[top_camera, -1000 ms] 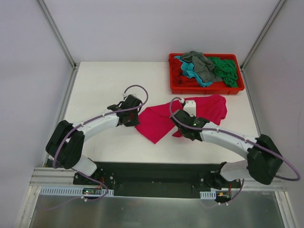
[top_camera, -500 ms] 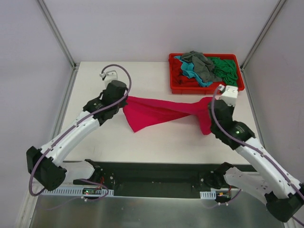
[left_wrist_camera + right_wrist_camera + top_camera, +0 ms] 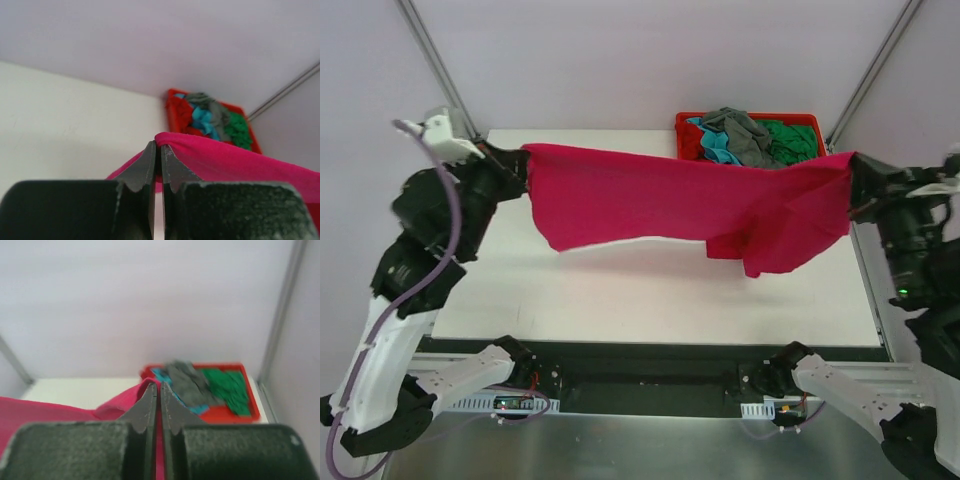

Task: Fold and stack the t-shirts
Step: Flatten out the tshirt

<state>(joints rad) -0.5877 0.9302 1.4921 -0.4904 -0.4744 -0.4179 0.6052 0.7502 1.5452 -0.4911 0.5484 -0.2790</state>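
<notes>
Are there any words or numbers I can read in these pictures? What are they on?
None: no text can be read anywhere. The pink t-shirt is plain, the red tray has no label, and the other t-shirts piled in it show no print.

We see a left arm (image 3: 380, 340) and a right arm (image 3: 850, 385) of white shells and black joints, with a lilac cable (image 3: 453, 215) along the left. The left tool (image 3: 158, 146) and right tool (image 3: 157, 386) have black, grainy, tapered fingers.
</notes>
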